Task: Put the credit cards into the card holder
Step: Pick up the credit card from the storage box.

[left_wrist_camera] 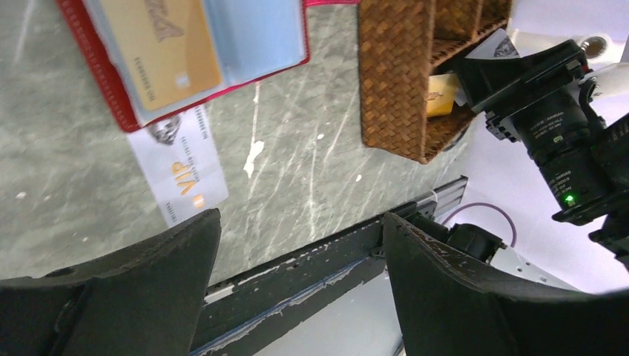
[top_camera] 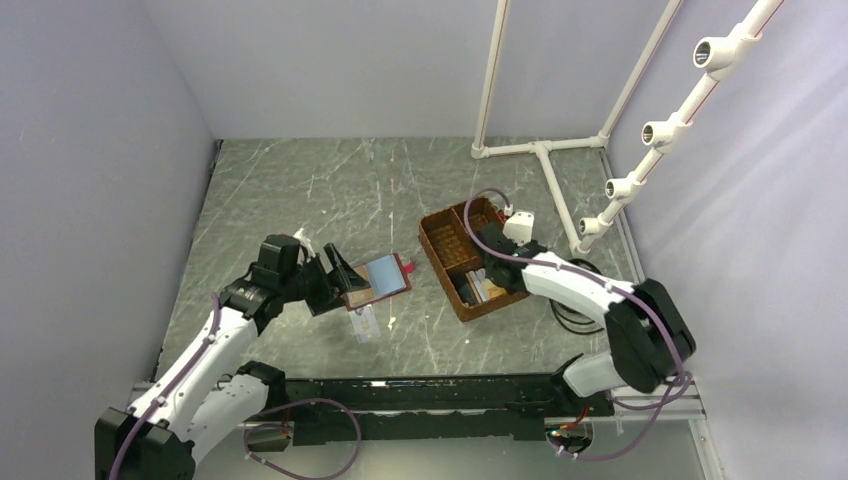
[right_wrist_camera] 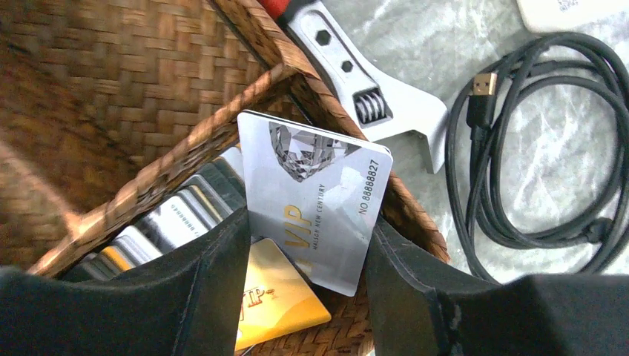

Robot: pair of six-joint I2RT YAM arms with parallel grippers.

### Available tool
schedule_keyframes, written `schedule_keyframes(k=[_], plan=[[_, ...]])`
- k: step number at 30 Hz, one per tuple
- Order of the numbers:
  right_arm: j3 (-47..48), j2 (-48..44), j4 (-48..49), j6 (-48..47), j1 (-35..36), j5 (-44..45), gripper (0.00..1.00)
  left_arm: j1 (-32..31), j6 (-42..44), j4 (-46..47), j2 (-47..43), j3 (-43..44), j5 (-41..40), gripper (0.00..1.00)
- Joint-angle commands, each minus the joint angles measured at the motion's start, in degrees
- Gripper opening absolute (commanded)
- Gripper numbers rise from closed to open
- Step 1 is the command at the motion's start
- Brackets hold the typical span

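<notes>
While the card holder [top_camera: 378,278] lies open on the table [top_camera: 300,190], near its middle, the red cover faces down and the light blue inner sleeves face up. One gold card [left_wrist_camera: 159,44] sits already inside a clear sleeve. A white VIP card [left_wrist_camera: 182,167] lies flat on the table at the near edge of the holder, with one end under the red border.

The left gripper [left_wrist_camera: 300,245] hovers just beside the holder, on its left side. Its jaws are wide apart, with nothing between them.

To the right of the holder stands a brown woven basket [top_camera: 445,245], a little apart from it. The right gripper [right_wrist_camera: 308,252] reaches into its near compartment. A silver VIP card [right_wrist_camera: 319,200] stands there tilted against the basket rim, between the two black fingers, one finger at each long edge. The jaws press it already. A second gold card [right_wrist_camera: 274,304] lies over its lower corner, and more cards are stacked beside.

Outside the basket, an adjustable wrench [right_wrist_camera: 378,96] lies against the basket wall, and a coiled black USB cable [right_wrist_camera: 478,111] lies near it.
</notes>
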Motion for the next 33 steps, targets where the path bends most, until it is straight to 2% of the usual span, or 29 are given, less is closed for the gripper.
schedule_keyframes(k=[1,6,11,14,22,26,29,33], plan=[[-3.53,-7.58,11.28,-7.25,-0.11,-4.31,0.03,0.07,1.86,9.07,4.35,3.26,6.88,0.85],[-8.66,-14.89,20.31,-12.75,-1.08,-10.47,0.00,-2.15,1.58,17.70,12.57,6.38,11.04,0.85],[-14.90,-22.29,30.44,-16.33,-4.72,-19.73,0.00,-6.81,2.97,24.10,22.66,12.90,11.69,0.85],[-17.76,-25.10,35.47,-16.99,-6.71,-22.34,0.00,-10.09,3.84,27.12,30.03,18.63,12.09,0.84],[-15.43,-21.96,33.28,-15.15,-11.87,-33.70,0.00,-15.29,5.66,29.22,43.84,30.30,13.34,0.77],[-18.64,-23.56,37.95,-15.86,-12.50,-38.10,0.00,-15.41,5.95,32.44,49.76,34.05,16.48,0.73],[-20.74,-23.46,41.87,-17.47,-13.53,-43.88,0.00,-15.44,5.85,33.25,54.44,37.51,18.87,0.66],[-24.24,-23.61,48.23,-17.81,-14.96,-47.78,0.00,-15.66,3.43,37.66,59.87,40.58,21.72,0.71]])
